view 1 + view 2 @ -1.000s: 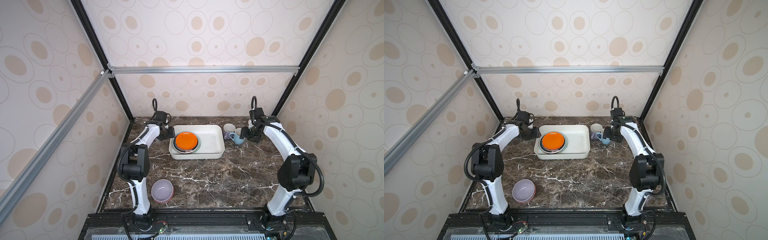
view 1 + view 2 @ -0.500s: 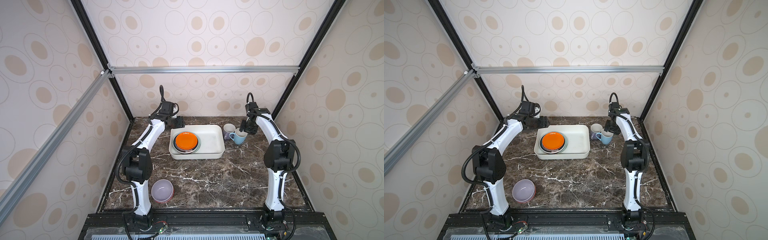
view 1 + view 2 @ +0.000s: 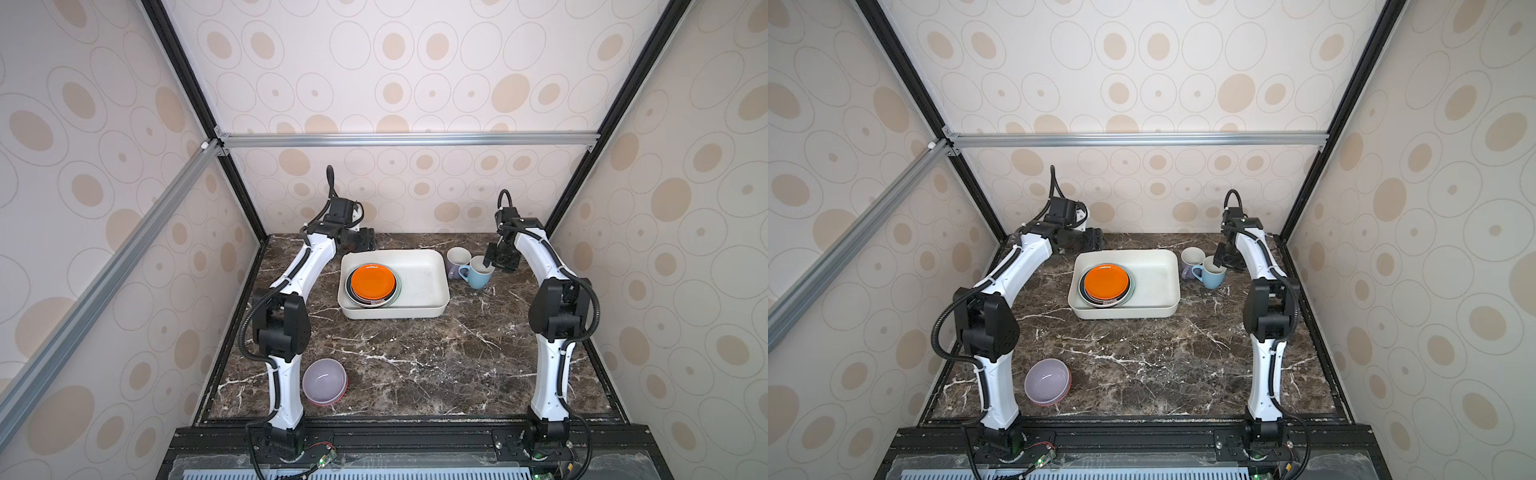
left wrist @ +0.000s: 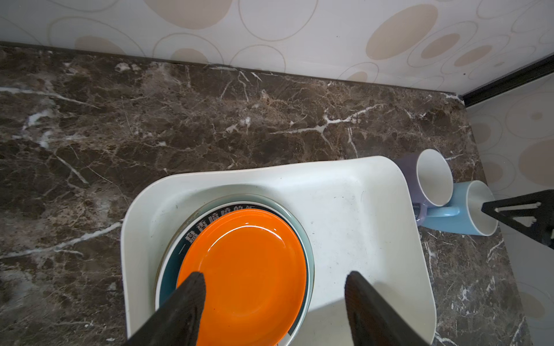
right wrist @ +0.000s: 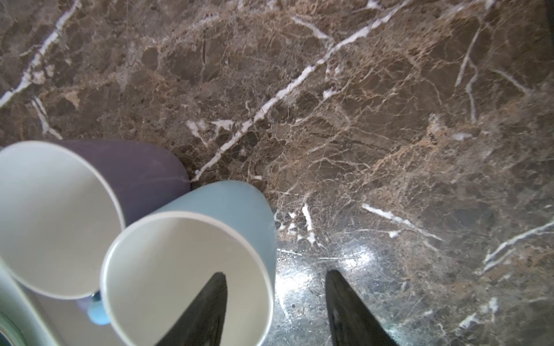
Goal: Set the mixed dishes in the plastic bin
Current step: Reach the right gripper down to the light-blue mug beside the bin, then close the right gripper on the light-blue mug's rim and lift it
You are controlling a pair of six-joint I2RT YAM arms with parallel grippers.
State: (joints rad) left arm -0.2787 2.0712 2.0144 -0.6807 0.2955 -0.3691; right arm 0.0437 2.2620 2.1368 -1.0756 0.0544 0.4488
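Left gripper (image 4: 274, 278) hangs released over the far-left corner of the bin (image 3: 419, 282), its fingers (image 4: 186, 305) spread wide above the orange plate (image 3: 372, 281) with nothing between them. Right gripper (image 5: 273, 275) is spread too, straddling the rim of the blue mug (image 3: 480, 275). One finger is down inside the mug, its mate outside over the desk (image 3: 415, 353). In the wrist view neither seems to press the wall, though contact is hard to judge.

The bin sits toward the back of the desk, its far rim near the back wall (image 3: 415, 195) with a strip of desk between. Plates are stacked in its left half, the orange plate on top. Below it show a dark plate (image 4: 215, 217) with white lettering and a mint-green plate (image 4: 292, 218), so at least three; any lower ones are too hidden to count. The bin's right half is bare floor.

Two mugs stand upright on the desk just right of the bin, close together. The lavender mug (image 3: 457, 259) is nearer the back and just beside the bin's rim. The blue mug stands in front of it, handle pointing at the bin. One bowl (image 3: 324, 381) rests near the front-left edge, beside the base of the left arm (image 3: 286, 399) and well apart from the bin. Between bowl and bin lies a broad open stretch of desk.
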